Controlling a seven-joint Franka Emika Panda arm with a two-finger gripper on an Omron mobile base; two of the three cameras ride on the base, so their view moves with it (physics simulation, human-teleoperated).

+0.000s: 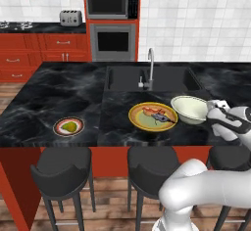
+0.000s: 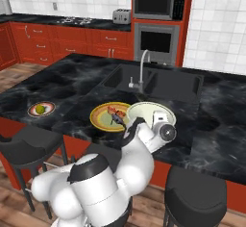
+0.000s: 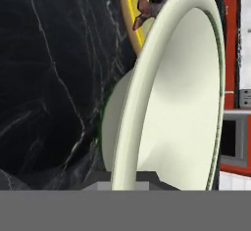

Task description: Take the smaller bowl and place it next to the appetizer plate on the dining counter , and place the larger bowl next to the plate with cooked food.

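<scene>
So going left to right along the dining counter [image 1: 44, 103]: the appetizer plate [image 1: 68, 126] is sat way over on the left near the front edge, a green-yellow bit of food on it, well apart from everything else. The sink is set into the middle behind, faucet curved over it. Then the plate with cooked food [image 1: 152, 116] is found in front of the sink, and just beside it on the right, rims nearly touching, is the larger bowl [image 1: 190, 109]. The smaller bowl can't be picked out on the counter in these shots.

The relation that matters here: the larger bowl is pinched at its rim by the end effector [image 1: 212, 111], on the side away from the yellow plate, so the plate lies straight across the bowl from the fingers. In the hand view the cream rim [image 3: 162, 78] is seen edge-on running right between the tips, jaws clamped down tight on it, with the plate's food [image 3: 152, 2] peeking past the far edge.

Whether the bowl's base is resting on the counter or a hair above it can't be told. The arm is reached out low and forward from the base, wrist bent toward the bowl from the right. If the bowl is judged down, letting go and backing off rightwards is probably what's called for, no nudging toward the plate
</scene>
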